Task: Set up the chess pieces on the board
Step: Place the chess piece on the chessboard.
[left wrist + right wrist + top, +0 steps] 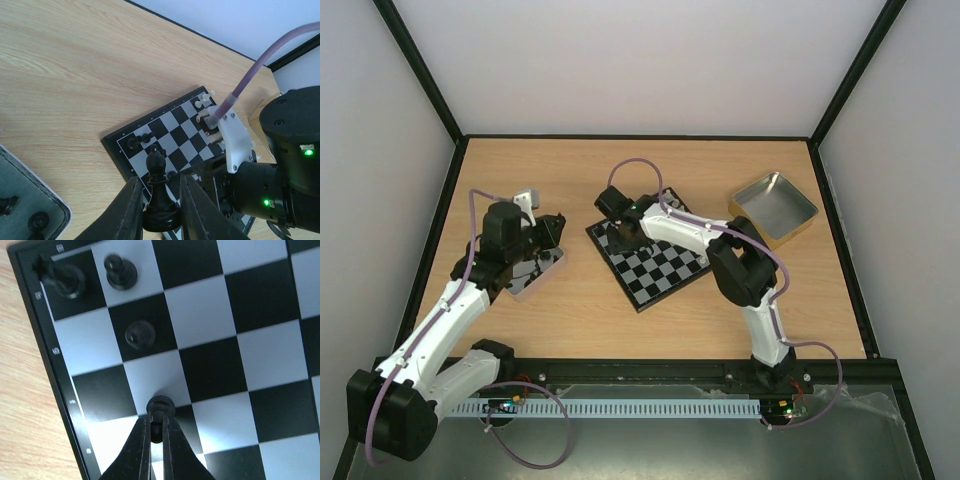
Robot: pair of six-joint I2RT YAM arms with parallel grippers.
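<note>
2 arms (pixel 440 320): white shells, black joints | purple cables (pixel 257 67) (green LEDs (pixel 265 202))

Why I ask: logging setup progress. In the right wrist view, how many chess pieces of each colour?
Black chess pieces: 4, three standing on the board, one in the right gripper
Silvery-white: 0
Total: 4

A light brown wooden table (pixel 580 315) has white walls (pixel 640 60) along its far and side edges, and thin black bars (pixel 420 70) run up the corners. A shiny metal tin (pixel 775 207) with a gold-colored side sits near the far right corner of the table. Another flat tin (pixel 538 280) with a pale rim sits near the left edge, partly hidden, and it looks dark inside.
</note>
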